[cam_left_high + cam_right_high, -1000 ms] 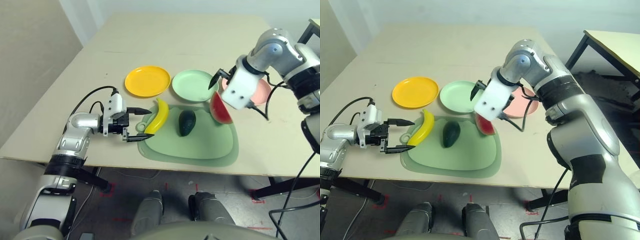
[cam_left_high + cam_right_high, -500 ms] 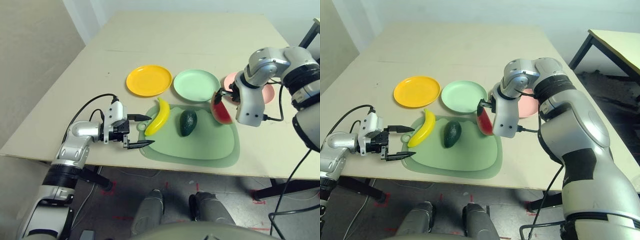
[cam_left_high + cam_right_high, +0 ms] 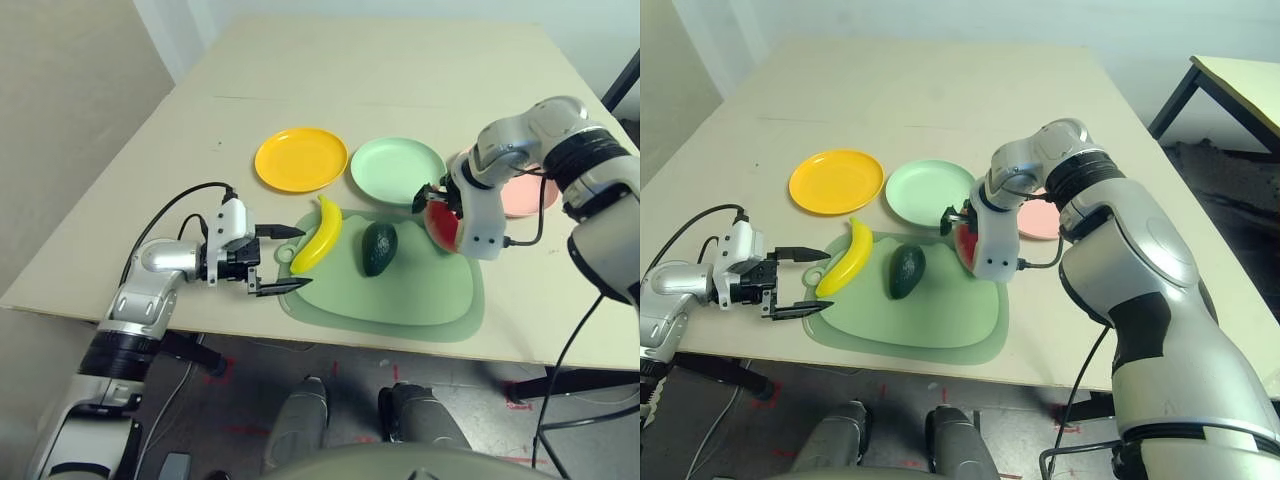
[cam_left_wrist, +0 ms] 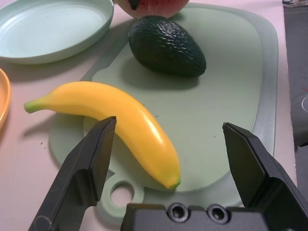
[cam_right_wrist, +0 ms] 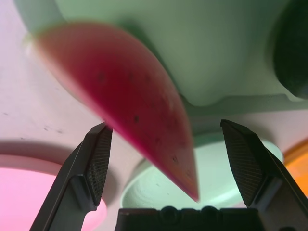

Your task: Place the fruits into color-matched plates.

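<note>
You are looking at a counter [image 3: 420, 70] where nothing is sorted yet: all three plates are sitting bare along the far side of the green mat [image 3: 400, 290], and all three fruits are lying on or at the edge of that mat.

Plates, from your left: yellow plate [image 3: 300, 159], green plate [image 3: 397, 170], pink plate [image 3: 522, 195], the last partly hidden behind the right arm. None is carrying fruit.

Fruits: the banana [image 3: 318, 233] is lying at the mat's left edge, just short of the yellow plate. The avocado [image 3: 379, 247] is resting mid-mat, just beside the banana but apart from it. The watermelon wedge [image 3: 966, 245] is sitting at the mat's far right corner, near both the green and pink plates.

Your right hand [image 3: 434, 199] is pointing steeply down over the wedge, fingers spread wide with the wedge lying between them in the wrist view; they are not pinching it. Your left hand [image 3: 277, 259] is hovering level at the mat's left end, fingers spread and empty, aimed at the near tip of the banana.

Judgement: you are opening the first pick, the wedge for the pink plate. All three placements are remaining.
</note>
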Action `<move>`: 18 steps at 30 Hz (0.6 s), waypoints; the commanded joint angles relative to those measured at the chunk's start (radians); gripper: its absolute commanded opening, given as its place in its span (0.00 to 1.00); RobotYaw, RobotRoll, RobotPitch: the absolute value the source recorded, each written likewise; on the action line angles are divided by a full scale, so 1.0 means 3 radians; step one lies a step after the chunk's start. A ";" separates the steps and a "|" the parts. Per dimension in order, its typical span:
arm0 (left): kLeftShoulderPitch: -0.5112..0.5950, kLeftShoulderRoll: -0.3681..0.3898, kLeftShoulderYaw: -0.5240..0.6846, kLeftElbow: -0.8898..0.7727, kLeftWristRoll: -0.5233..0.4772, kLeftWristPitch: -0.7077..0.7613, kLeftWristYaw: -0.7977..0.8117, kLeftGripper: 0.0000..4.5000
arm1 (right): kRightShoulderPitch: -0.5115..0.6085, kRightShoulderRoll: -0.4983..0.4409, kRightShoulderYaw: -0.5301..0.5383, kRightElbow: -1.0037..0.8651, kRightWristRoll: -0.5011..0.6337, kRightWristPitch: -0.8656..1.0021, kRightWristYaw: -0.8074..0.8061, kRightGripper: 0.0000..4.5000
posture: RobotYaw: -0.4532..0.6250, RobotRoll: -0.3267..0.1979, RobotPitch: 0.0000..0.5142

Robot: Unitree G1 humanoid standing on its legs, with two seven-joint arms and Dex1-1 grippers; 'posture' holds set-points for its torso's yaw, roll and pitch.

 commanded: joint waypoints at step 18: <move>0.0009 0.0017 0.0024 -0.0034 -0.0030 0.0035 -0.0007 1.00 | -0.0016 0.0062 0.0045 0.0339 0.0105 0.0022 0.0147 0.99 | 0.53 0.62 0.26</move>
